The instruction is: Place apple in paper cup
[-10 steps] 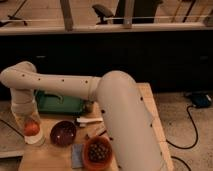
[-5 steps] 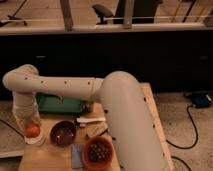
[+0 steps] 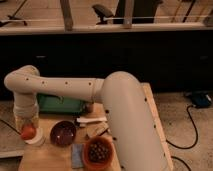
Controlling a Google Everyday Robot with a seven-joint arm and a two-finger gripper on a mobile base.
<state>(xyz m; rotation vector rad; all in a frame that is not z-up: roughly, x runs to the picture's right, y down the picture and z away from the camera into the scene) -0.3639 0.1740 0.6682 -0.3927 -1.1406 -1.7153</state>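
**Apple released into the paper cup at the table's left edge**

The white arm is seen stretched leftward across the wooden table, its thick upper segment filling the right foreground and its wrist bent straight down at the far left. The gripper is pointed downward at the table's left edge. The apple is seen at its tip, no longer pinched between the fingers, though they are poorly resolved. The paper cup is found directly beneath, the apple sitting at or just above its rim. The dark purple bowl lies just beside the cup, the orange bowl nearer the front, and a green tray behind the arm.
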